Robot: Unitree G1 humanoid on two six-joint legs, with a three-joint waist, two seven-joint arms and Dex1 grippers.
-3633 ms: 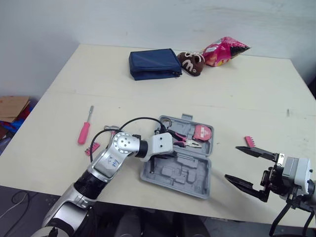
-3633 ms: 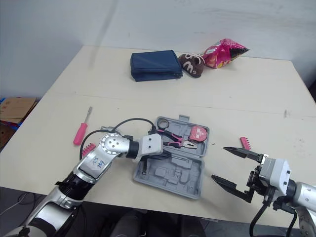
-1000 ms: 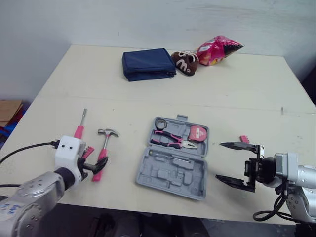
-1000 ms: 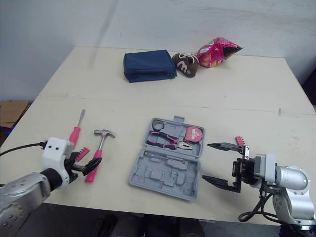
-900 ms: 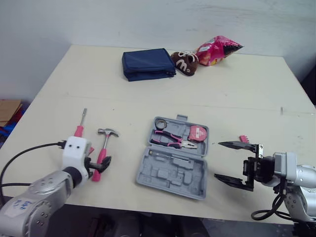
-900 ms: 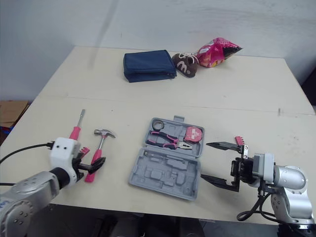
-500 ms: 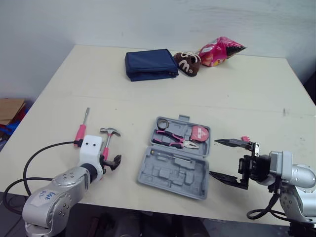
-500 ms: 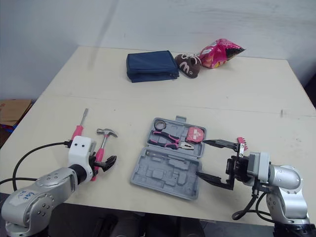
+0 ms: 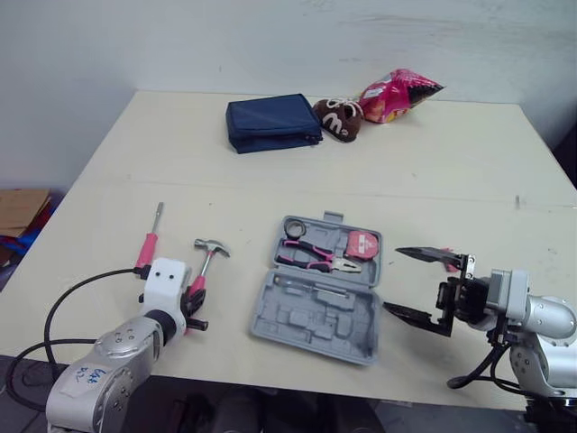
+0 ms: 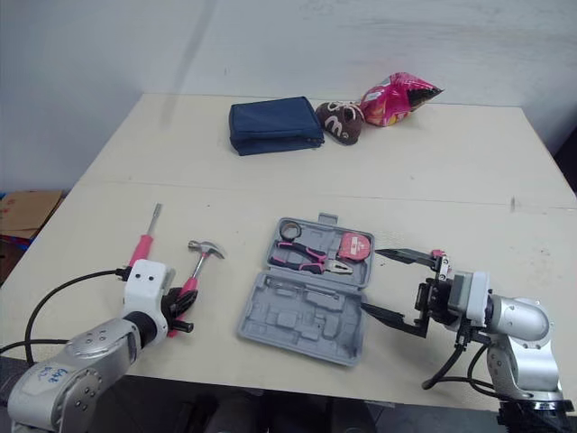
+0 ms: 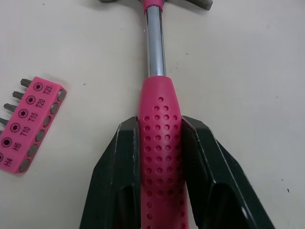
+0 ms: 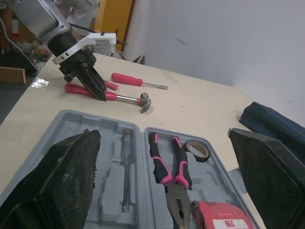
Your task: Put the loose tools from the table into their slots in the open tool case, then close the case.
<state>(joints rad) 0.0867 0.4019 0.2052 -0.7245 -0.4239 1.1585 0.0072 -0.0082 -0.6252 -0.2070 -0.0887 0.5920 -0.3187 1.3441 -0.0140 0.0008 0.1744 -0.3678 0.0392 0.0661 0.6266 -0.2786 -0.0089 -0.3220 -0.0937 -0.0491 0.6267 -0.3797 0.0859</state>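
Note:
The pink-handled hammer [image 9: 209,257] lies on the table left of the open grey tool case [image 9: 311,323]. My left gripper [image 9: 193,308] is shut on the hammer's handle [image 11: 159,157], with a finger [image 11: 125,162] pressed against each side. A pink bit holder [image 11: 28,126] lies right beside it, and a pink screwdriver [image 9: 146,245] further left. The case holds pliers [image 12: 171,167], a tape measure [image 9: 363,244], a tape roll [image 12: 198,149] and a thin screwdriver [image 12: 125,162]. My right gripper [image 10: 370,281] is open just right of the case. A second pink bit holder [image 10: 437,256] peeks out behind it.
At the far side of the table lie a navy pouch [image 9: 270,122], a small brown shoe and a pink snack bag [image 9: 397,90]. The case's near half has several empty slots. A cardboard box [image 9: 18,206] sits on the floor to the left.
My left arm left the case, swung over to the hammer and shut on its handle. My right gripper crept left toward the case, still open. The camera shifted slightly.

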